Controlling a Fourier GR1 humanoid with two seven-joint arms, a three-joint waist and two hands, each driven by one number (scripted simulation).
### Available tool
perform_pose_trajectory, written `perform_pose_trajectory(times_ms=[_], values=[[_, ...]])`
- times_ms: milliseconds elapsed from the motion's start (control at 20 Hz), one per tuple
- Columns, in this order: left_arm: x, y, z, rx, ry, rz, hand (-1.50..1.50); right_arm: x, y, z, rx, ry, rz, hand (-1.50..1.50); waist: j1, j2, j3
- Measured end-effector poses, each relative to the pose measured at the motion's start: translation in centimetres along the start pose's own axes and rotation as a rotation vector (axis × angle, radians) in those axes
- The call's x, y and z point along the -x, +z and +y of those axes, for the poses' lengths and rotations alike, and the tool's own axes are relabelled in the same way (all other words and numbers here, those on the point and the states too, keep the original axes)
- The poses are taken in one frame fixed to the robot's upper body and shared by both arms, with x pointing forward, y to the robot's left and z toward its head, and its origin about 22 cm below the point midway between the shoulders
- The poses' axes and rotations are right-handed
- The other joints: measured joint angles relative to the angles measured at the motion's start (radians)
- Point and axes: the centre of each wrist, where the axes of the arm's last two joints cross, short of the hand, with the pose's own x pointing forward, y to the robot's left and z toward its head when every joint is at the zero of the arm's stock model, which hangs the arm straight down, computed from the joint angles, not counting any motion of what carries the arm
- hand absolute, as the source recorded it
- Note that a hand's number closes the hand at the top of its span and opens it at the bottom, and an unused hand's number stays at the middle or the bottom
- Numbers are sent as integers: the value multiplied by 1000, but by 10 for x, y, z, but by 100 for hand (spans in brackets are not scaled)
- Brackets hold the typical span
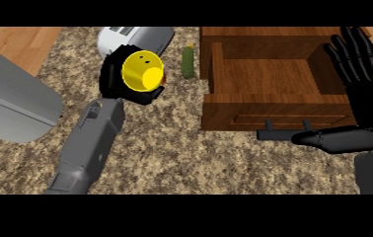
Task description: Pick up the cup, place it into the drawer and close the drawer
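Observation:
A yellow cup (141, 71) is held above the speckled counter, its open mouth turned toward me, with my left hand (116, 78) curled round it from behind and below. The wooden drawer (218, 105) stands pulled open to the right of the cup, its inside bare, with a dark handle (280, 132) on its front. My right hand (354, 63) rests open at the drawer's right side, fingers up and thumb lying near the handle.
A green cucumber-like vegetable (189, 61) lies between the cup and the drawer. A white and grey appliance (138, 37) stands behind the cup. A smooth grey object sits at the left. Wooden floor shows at the far left.

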Motion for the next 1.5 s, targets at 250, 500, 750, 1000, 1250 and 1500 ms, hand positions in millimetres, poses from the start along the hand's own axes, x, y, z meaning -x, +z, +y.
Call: perform_pose_trajectory(times_ms=[250, 500, 750, 1000, 1250, 1500], values=[[-34, -57, -50, 58, -6, -7, 150, 2, -2, 5, 11, -2, 1, -150, -5, 1, 0], [-71, -101, -96, 90, -39, 4, 150, 3, -1, 3, 11, 3, -7, -150, -16, 3, 0], [-90, -131, -133, 89, -89, 73, 150, 6, -4, 5, 3, 2, -13, -150, -30, 9, 0], [-89, -145, -155, 79, -158, 188, 150, 5, -4, 6, -19, -7, -28, -150, -59, 17, 0], [-79, -145, -163, 83, -247, 279, 150, 1, -13, 12, -38, -17, -47, -150, -91, 27, 1], [-67, -139, -162, 158, -320, 379, 150, -1, -17, 15, -59, -26, -69, -150, -128, 37, 2]])
